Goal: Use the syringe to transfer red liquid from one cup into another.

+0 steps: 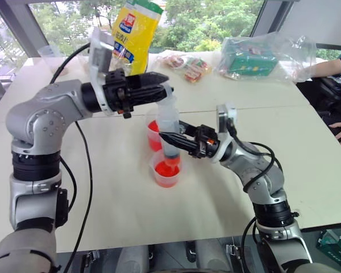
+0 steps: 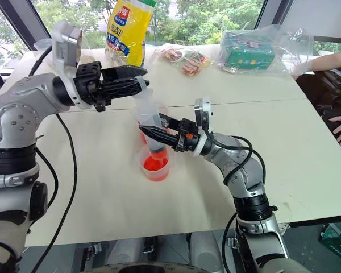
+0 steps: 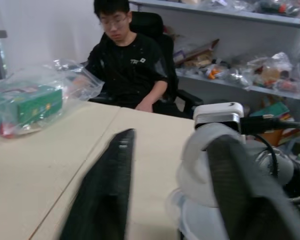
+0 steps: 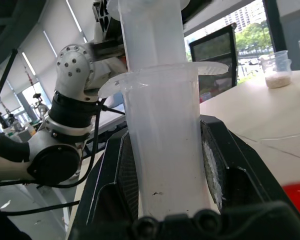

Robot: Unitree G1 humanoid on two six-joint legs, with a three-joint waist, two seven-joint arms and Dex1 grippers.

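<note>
Standing upright, the syringe (image 1: 169, 132) has its tip down in the nearer cup (image 1: 166, 170) of red liquid (image 1: 167, 173), with the other red cup (image 1: 153, 135) just behind. The right gripper (image 1: 166, 138) pinches its barrel from the side. The left gripper (image 1: 161, 91) reaches in level above, fingers around the plunger top (whether they press it yet I cannot tell), so that arm works the plunger along the vertical axis.

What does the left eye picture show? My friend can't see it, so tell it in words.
The right gripper holds a clear syringe upright over a small cup of red liquid, while the left gripper closes around its plunger top. A taller cup with red stands behind, on a pale table.
</note>
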